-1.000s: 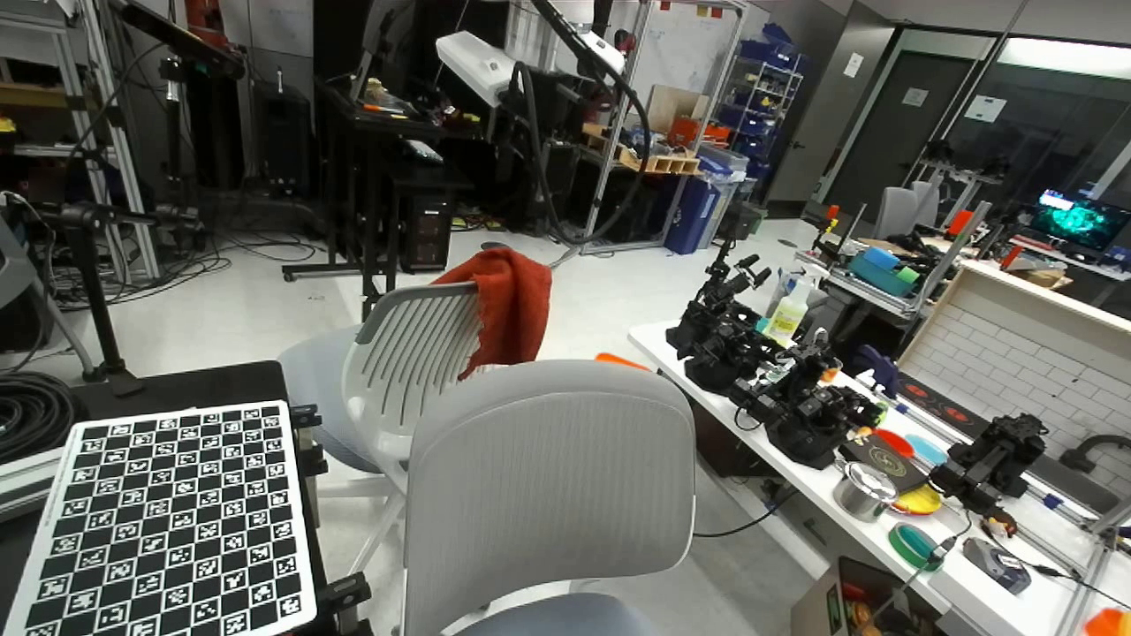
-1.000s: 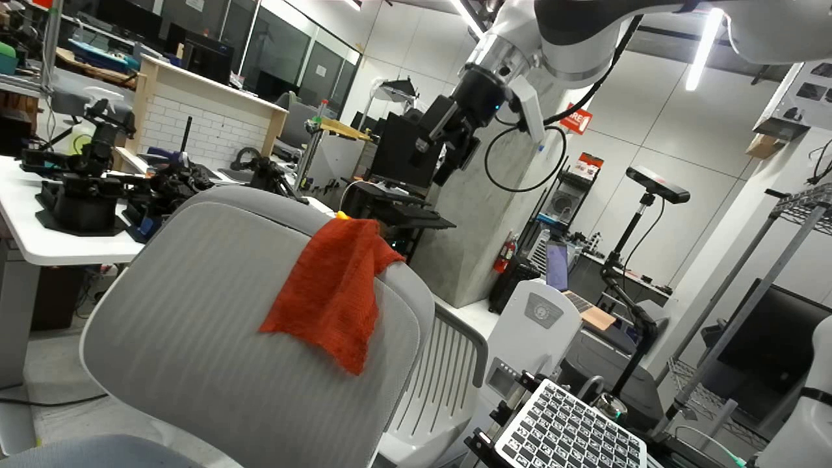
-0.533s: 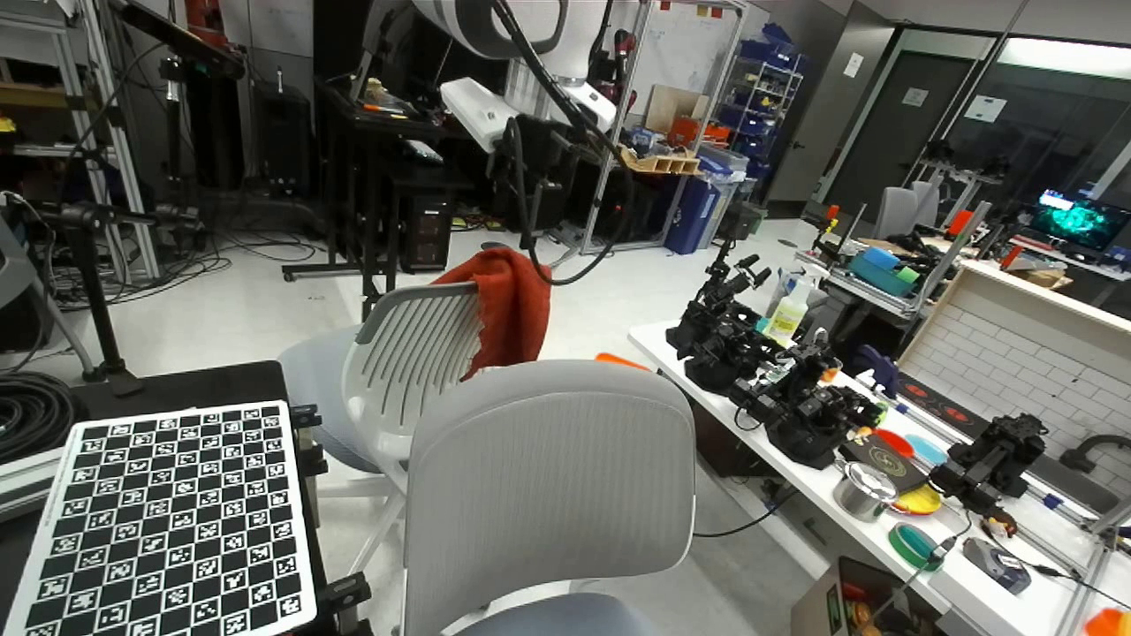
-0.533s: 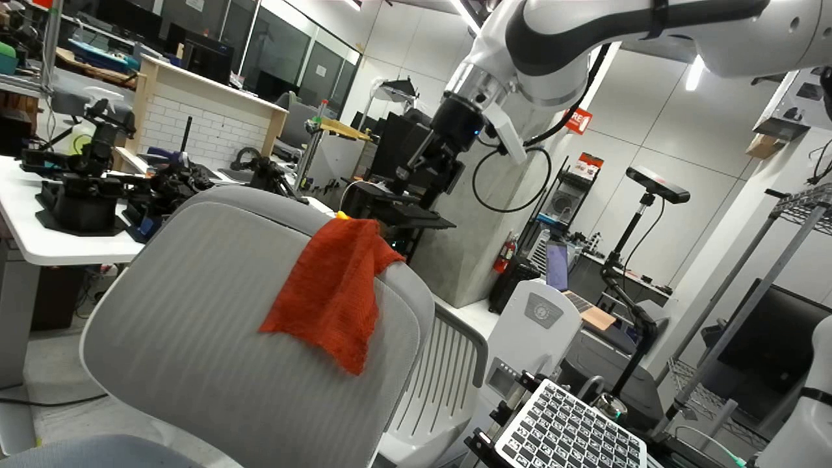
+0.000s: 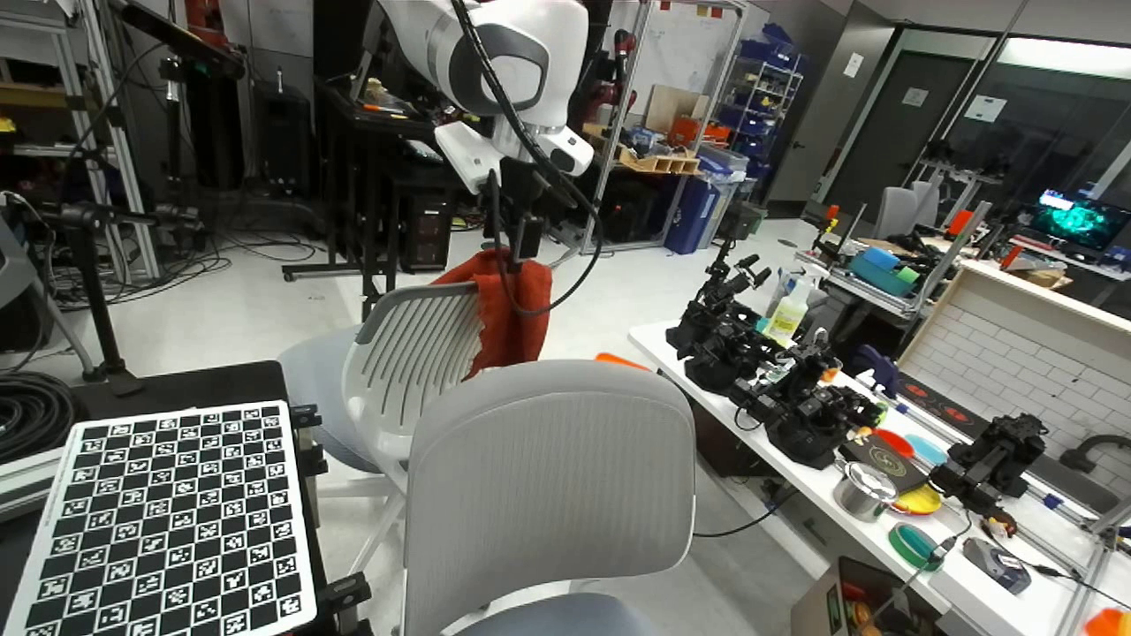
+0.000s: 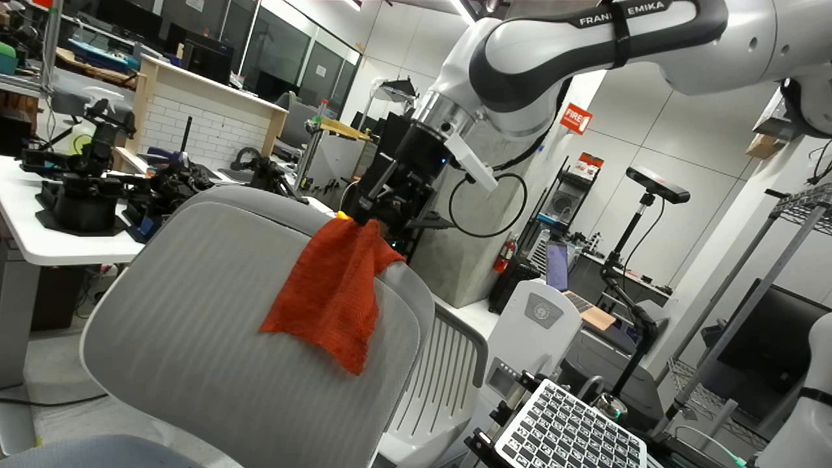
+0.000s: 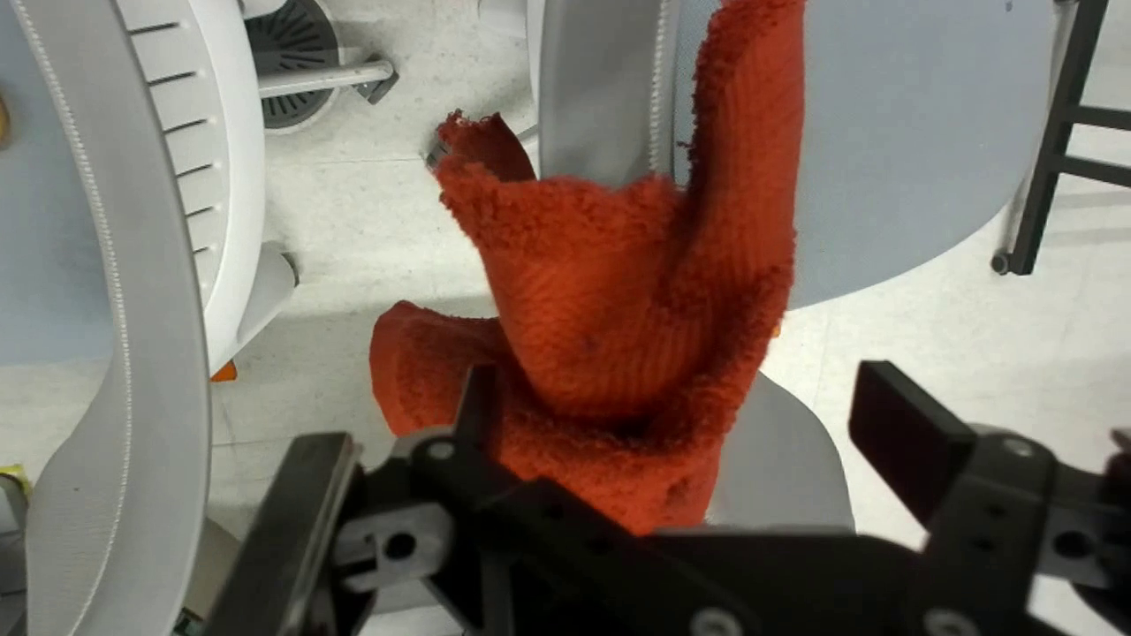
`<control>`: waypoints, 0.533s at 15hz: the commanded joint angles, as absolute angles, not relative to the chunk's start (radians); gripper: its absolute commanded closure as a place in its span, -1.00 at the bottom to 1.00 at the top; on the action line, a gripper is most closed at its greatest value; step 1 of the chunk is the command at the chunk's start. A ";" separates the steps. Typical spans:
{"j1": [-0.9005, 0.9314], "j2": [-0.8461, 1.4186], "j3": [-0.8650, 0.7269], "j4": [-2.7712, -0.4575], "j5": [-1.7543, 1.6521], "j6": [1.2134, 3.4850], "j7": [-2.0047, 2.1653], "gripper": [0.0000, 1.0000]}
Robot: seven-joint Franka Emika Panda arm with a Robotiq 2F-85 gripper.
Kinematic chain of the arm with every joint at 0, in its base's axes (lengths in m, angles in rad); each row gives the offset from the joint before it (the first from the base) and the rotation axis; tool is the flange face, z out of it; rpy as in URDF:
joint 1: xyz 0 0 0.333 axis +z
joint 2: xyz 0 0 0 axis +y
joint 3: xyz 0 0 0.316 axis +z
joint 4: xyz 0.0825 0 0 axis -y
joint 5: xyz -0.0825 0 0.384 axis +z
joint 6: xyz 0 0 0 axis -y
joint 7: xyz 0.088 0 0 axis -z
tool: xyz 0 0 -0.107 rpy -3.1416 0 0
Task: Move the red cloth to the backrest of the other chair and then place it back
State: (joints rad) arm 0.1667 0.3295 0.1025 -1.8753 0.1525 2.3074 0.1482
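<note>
Gripper [image 7: 694, 420] spread wide above the red cloth [image 7: 610, 344]

The red cloth lies directly below the gripper, draped across the top edge of the grey backrest [image 6: 214, 292]. It is placed so, I think, because its hanging parts balance each other and its weight is enough to hold it there. At the top it is not flat but bunched in loose folds, and this gives the gripper something to pinch (a cloth stretched tight over the edge would be harder to take).

The gripper holds nothing. In the wrist view its fingers [image 7: 910, 442] stand far apart, with part of the cloth in the gap between them. One finger overlaps the cloth in that view; whether it touches, I cannot tell. The gripper comes from above with some tilt, I suppose in order that the fingers can go down around the folds before they close.

The backrest of the other chair [image 6: 432, 377] is to the side of the gripper, beyond the finger that overlaps the cloth. The two chairs stand near, back to back, so the carrying should be short. I judge that the present step is to grasp the cloth; whether for the way out or for the return, these pictures do not tell
</note>
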 commanded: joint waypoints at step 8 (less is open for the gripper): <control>0.168 0.362 0.104 -1.864 0.127 2.359 0.162 0.57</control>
State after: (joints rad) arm 0.1721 0.3606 0.1037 -1.8687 0.1416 2.3556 0.1546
